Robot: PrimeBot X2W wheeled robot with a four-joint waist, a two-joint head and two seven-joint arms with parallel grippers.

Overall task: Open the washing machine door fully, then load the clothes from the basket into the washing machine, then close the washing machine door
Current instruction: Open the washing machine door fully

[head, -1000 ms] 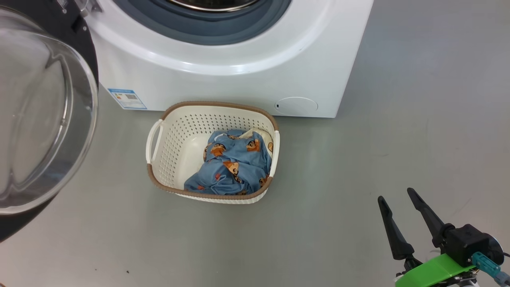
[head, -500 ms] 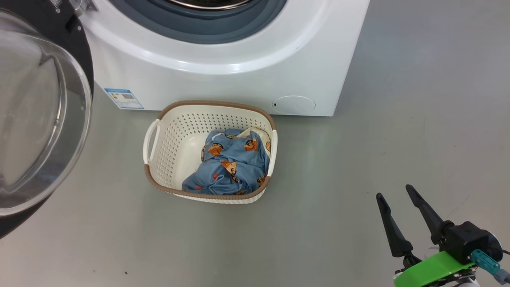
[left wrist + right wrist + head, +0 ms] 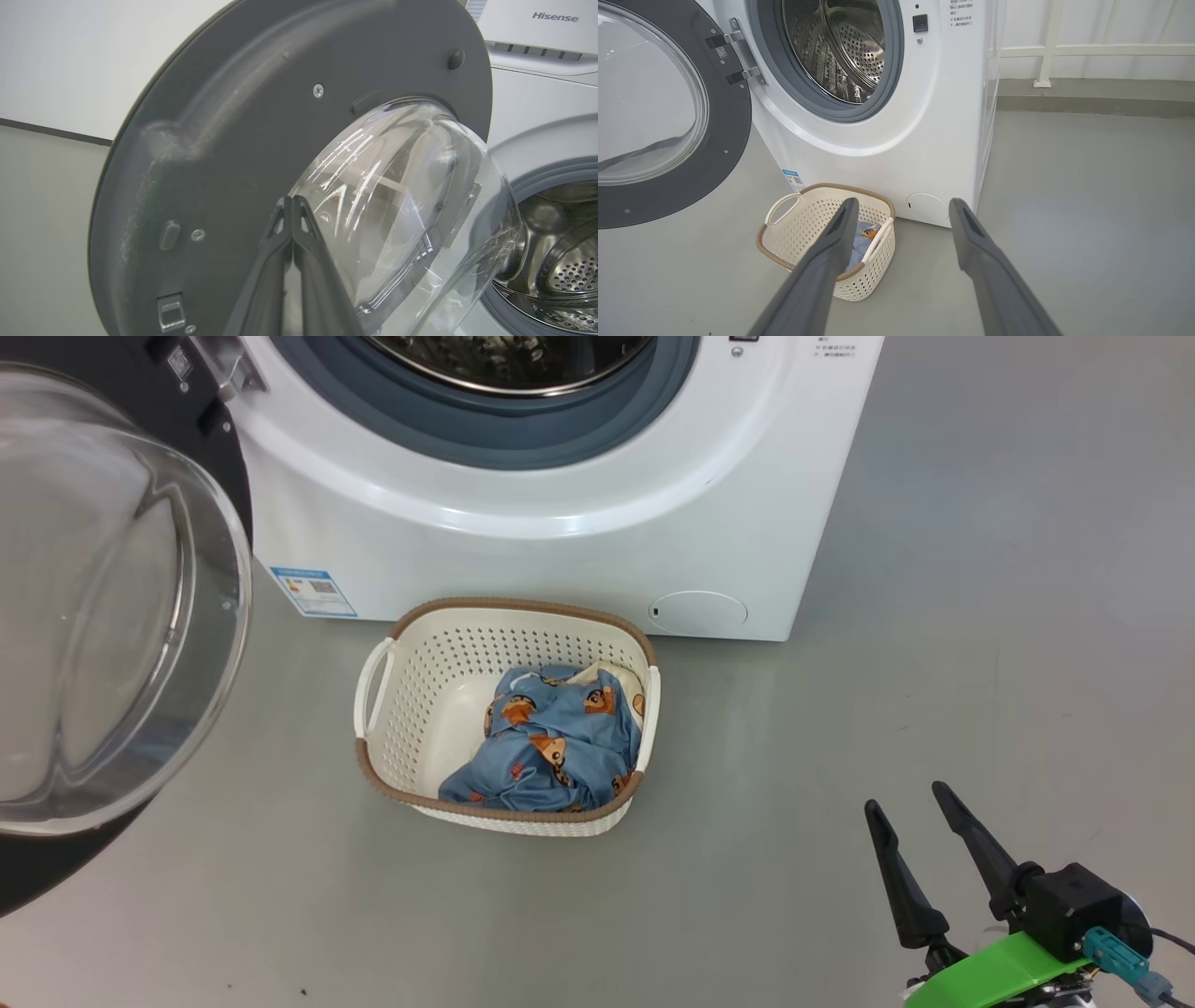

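White washing machine (image 3: 560, 551) at 12 o'clock, steel drum exposed. Its black-rimmed washing machine door (image 3: 103, 616) hangs wide open at 9 o'clock. The cream basket (image 3: 425, 695) sits on the floor (image 3: 934, 616) just before it, blue bear-print clothes (image 3: 551, 751) heaped toward its 4 o'clock side.

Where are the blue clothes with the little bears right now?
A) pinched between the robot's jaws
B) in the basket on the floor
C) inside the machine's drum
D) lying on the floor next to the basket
B: the clothes lie heaped inside the basket, in front of the washing machine.
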